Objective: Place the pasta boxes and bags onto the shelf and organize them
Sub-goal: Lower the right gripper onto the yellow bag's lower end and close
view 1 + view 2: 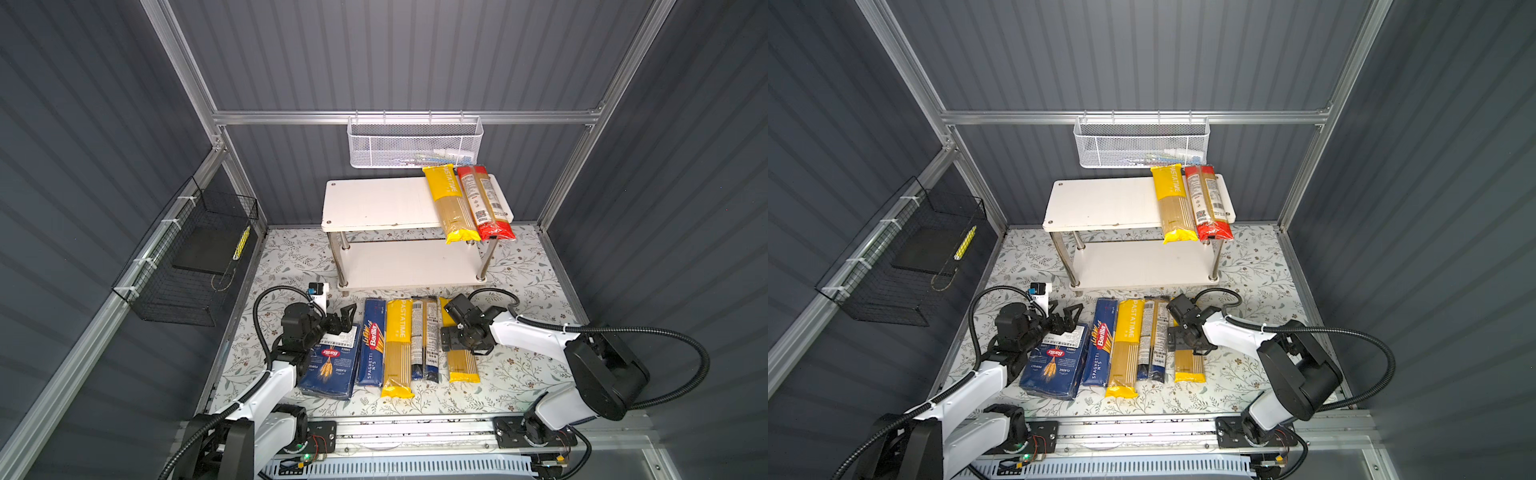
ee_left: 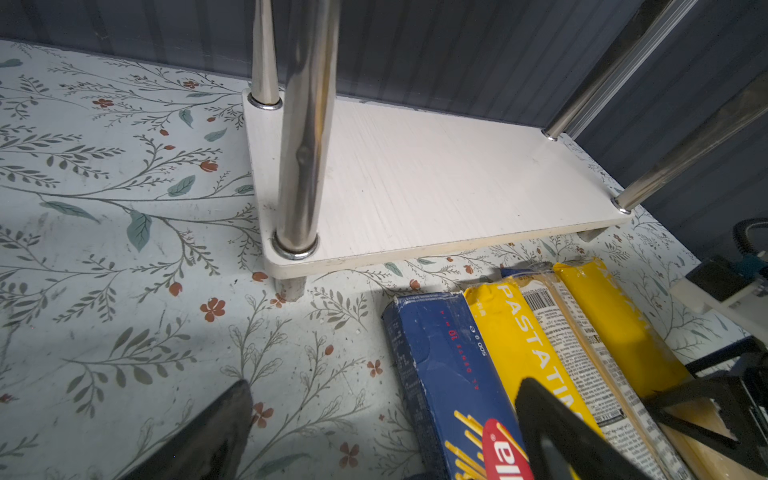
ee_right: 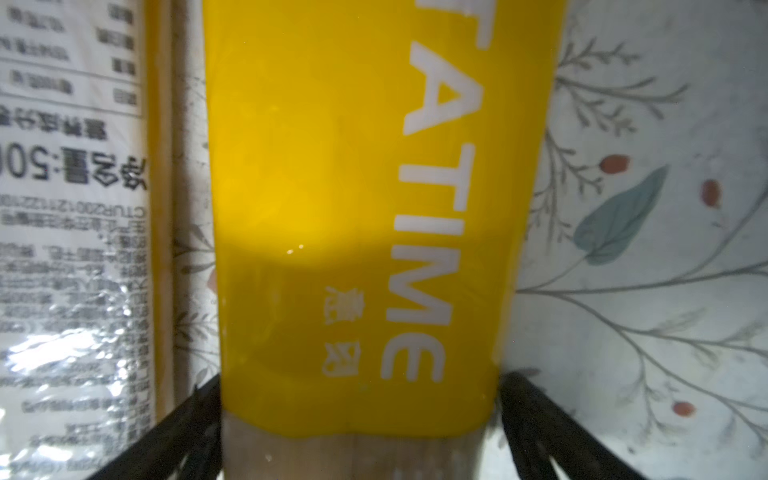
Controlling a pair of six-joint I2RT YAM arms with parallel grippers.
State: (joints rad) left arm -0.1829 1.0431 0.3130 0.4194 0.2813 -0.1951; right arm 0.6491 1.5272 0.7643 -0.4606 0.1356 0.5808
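A white basket (image 1: 411, 143) hangs on the back rail just above the shelf (image 1: 374, 203). A black basket (image 1: 187, 257) hangs on the side wall, well to the shelf's left. At the right end of the shelf's top board lie a shelved yellow bag (image 1: 451, 203) and a red bag (image 1: 484, 203), side by side, their near ends overhanging the front edge.

On the mat (image 1: 519, 374) in front of the shelf lies a row. From the shelf's left to its right: wide box (image 1: 332, 365), narrow box (image 1: 372, 345), middle yellow bag (image 1: 397, 349), navy bag (image 1: 424, 336), end yellow bag (image 1: 461, 365).

The left gripper (image 1: 347, 318) hovers over the wide box's far end, before the shelf's left front post. Its fingers are spread wide with nothing between them. The right gripper (image 3: 357, 415) points down at the end yellow bag (image 3: 353, 208), its fingers spread with one on each side of the pack. Whether they touch it cannot be told.

In both top views the right arm covers that bag's middle and the left arm covers the wide box's left edge. The right wrist view is close and blurred, but "TATIME" reads on the yellow bag. The white basket's contents are too small to make out.

The bags are slim clear packs of pale spaghetti. The boxes are dark blue with red Barilla ovals, and the narrow one reads "SPAGHETTI N°5".
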